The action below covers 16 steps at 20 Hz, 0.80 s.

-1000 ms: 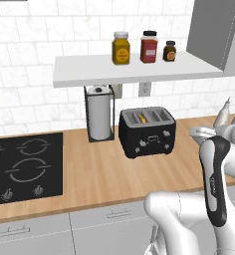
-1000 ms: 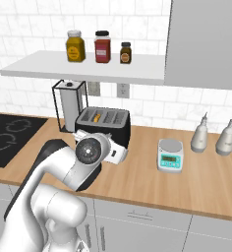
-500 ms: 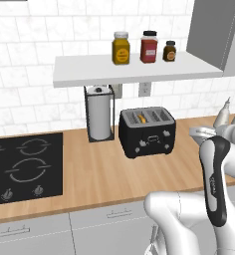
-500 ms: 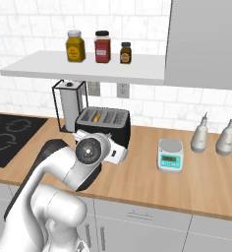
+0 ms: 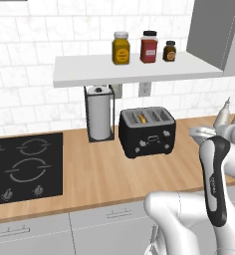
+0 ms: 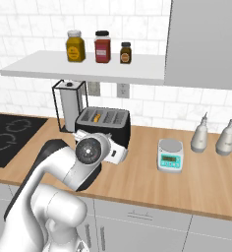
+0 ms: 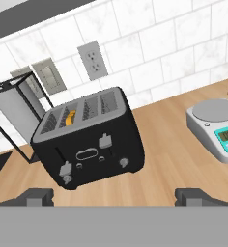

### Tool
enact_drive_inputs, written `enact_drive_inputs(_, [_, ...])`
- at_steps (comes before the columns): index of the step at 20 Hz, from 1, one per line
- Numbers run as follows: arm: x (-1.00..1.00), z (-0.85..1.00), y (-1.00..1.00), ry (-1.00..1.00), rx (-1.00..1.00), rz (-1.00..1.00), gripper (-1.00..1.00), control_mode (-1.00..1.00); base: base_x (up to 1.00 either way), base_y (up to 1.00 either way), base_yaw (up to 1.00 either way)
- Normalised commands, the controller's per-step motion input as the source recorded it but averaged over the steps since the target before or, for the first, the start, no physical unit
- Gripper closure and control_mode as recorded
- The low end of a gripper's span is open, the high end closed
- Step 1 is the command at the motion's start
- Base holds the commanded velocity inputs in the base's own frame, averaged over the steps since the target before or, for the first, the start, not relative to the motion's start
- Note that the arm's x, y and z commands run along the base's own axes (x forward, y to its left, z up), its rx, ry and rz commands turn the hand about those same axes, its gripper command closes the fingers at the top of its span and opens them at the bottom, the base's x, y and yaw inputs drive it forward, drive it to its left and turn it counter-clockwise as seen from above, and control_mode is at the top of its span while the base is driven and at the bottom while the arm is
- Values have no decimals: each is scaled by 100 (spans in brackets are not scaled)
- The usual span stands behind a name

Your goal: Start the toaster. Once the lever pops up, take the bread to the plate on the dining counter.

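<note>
The black toaster (image 5: 147,132) stands on the wood counter against the tiled wall, also seen as toaster (image 6: 103,123) and toaster (image 7: 89,140). Its left grey lever (image 7: 105,141) sits low on the front face. The bread (image 7: 70,117) shows as a yellow-orange sliver in one left slot, bread (image 5: 143,118). My gripper (image 7: 116,197) is open, its fingertips (image 7: 36,197) wide apart, and it hangs a short way in front of the toaster, touching nothing. The plate and the dining counter are out of view.
A paper towel stand (image 5: 99,113) is just left of the toaster, and a black hob (image 5: 20,167) lies further left. A small scale (image 6: 169,155) and two bottles (image 6: 200,138) stand to the right. A shelf (image 5: 139,67) with three jars hangs above.
</note>
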Motion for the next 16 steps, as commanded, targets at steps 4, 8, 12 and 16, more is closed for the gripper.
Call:
enact_drive_inputs(4, [0, 0, 0, 0, 0, 0, -100, -100, 0, 0, 0])
enact_drive_inputs(8, [0, 0, 0, 0, 0, 0, -100, -100, 0, 0, 0])
enact_drive_inputs(12, [0, 0, 0, 0, 0, 0, -100, -100, 0, 0, 0])
enact_drive_inputs(16, [0, 0, 0, 0, 0, 0, -100, -100, 0, 0, 0])
